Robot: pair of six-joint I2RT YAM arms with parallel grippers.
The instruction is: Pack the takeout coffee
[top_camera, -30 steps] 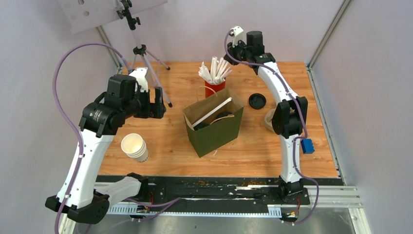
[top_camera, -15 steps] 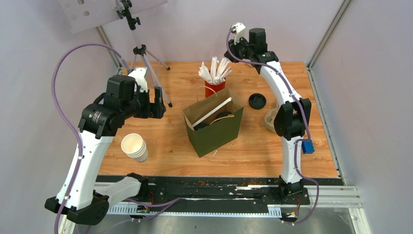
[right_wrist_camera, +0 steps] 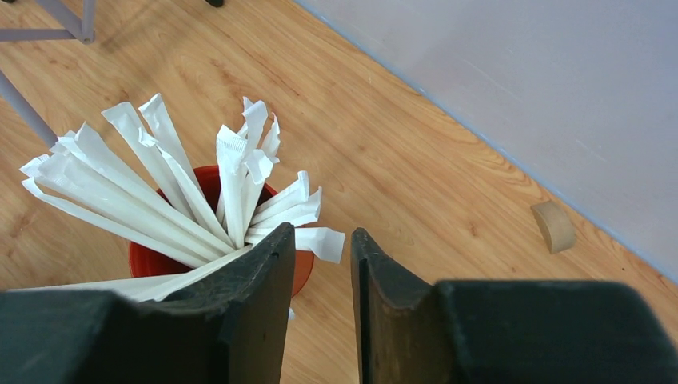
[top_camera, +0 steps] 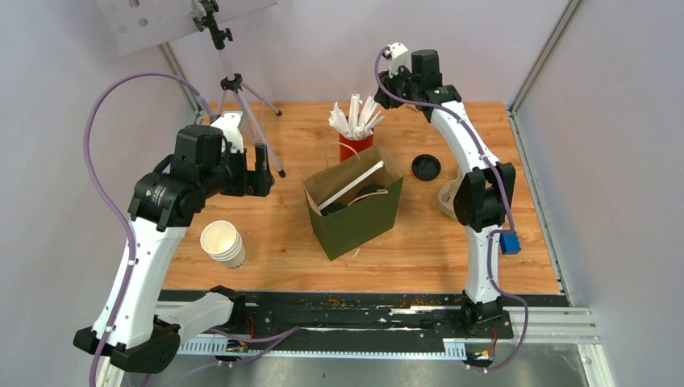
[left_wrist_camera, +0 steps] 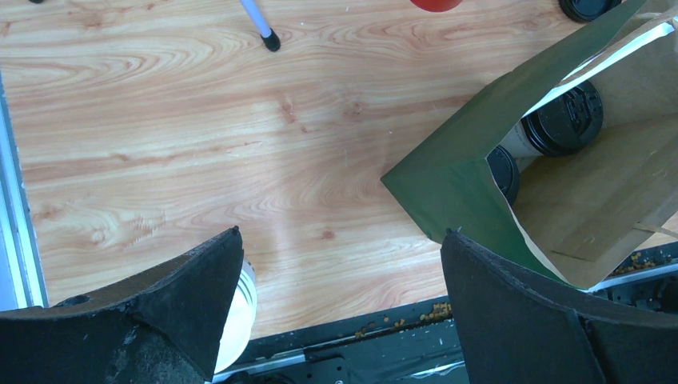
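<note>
While the left gripper (left_wrist_camera: 340,236) hangs wide open, the takeout coffee (left_wrist_camera: 569,118) sits inside the green bag (left_wrist_camera: 448,184) to its right; the right gripper (right_wrist_camera: 322,232), barely parted and seemingly empty, hovers over the red cup (right_wrist_camera: 148,260).

A green paper bag (top_camera: 359,216) stands open mid-table, the red cup (top_camera: 356,146) of white sticks just behind it.

A wooden tabletop (top_camera: 282,234) fills the middle of the overhead view. At upper centre stands a red cup (top_camera: 356,146), packed with paper-wrapped white sticks (top_camera: 355,115) that fan out above its rim. 1 black lid (top_camera: 426,167) lies flat right of centre. A stack of white paper cups (top_camera: 223,243) sits lower left, mouth up. A tripod (top_camera: 232,83) stands upper left. Orange crumbs (top_camera: 343,301) dot the black strip along the tabletop's bottom edge.
</note>
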